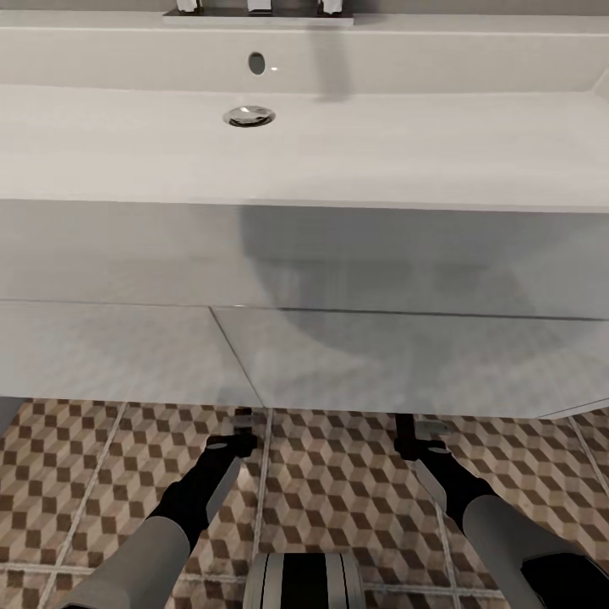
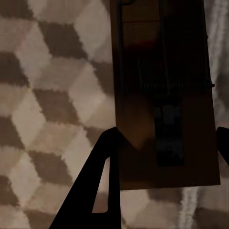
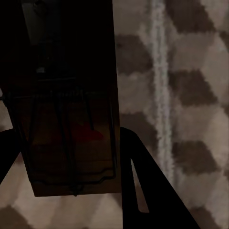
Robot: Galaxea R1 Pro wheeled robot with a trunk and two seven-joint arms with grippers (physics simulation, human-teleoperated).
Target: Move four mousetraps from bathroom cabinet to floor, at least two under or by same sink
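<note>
Two mousetraps, held low before the sink [image 1: 304, 144]

Left gripper [image 1: 243, 430] pinches one mousetrap [image 2: 164, 109], right gripper [image 1: 417, 436] another [image 3: 67, 109], near the floor [image 1: 338, 491] beside the vanity, likely for setting down.

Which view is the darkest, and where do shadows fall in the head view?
Right wrist view is darkest: its mousetrap sits in deep shade. Left wrist view is dim, its mousetrap soft. Head view is bright; a rounded shadow lies on the vanity.
</note>
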